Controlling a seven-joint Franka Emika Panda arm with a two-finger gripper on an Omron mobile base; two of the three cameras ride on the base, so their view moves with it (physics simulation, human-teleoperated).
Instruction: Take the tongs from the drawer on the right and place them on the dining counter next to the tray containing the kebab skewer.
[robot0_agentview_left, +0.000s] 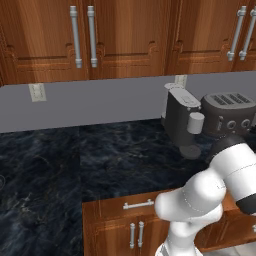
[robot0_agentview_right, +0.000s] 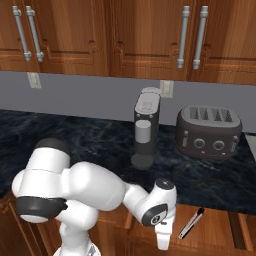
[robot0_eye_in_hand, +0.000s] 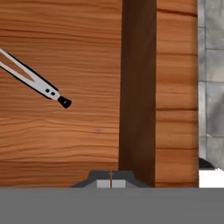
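Note:
The drawer (robot0_agentview_right: 217, 226) stands pulled open below the counter's front edge at the lower right of the right base view. The slim pale tongs (robot0_agentview_right: 191, 223) lie on its wooden floor, slanting. My gripper (robot0_agentview_right: 163, 243) points down at the drawer's left part, a short way left of the tongs and apart from them. In the hand view the tongs' joined end (robot0_eye_in_hand: 41, 85) lies at the upper left on the drawer floor (robot0_eye_in_hand: 65, 131), and my gripper (robot0_eye_in_hand: 110, 182) is shut with nothing in it. The tray, the kebab skewer and the dining counter are out of view.
A black stone kitchen counter (robot0_agentview_left: 100, 160) against the wall carries a coffee machine (robot0_agentview_right: 146, 127) and a toaster (robot0_agentview_right: 209, 131). Cabinet doors hang above. Another drawer (robot0_agentview_left: 138, 204) to the left is closed. The drawer's dark wall (robot0_eye_in_hand: 138, 87) and tiled floor (robot0_eye_in_hand: 212, 87) lie to the right of my hand.

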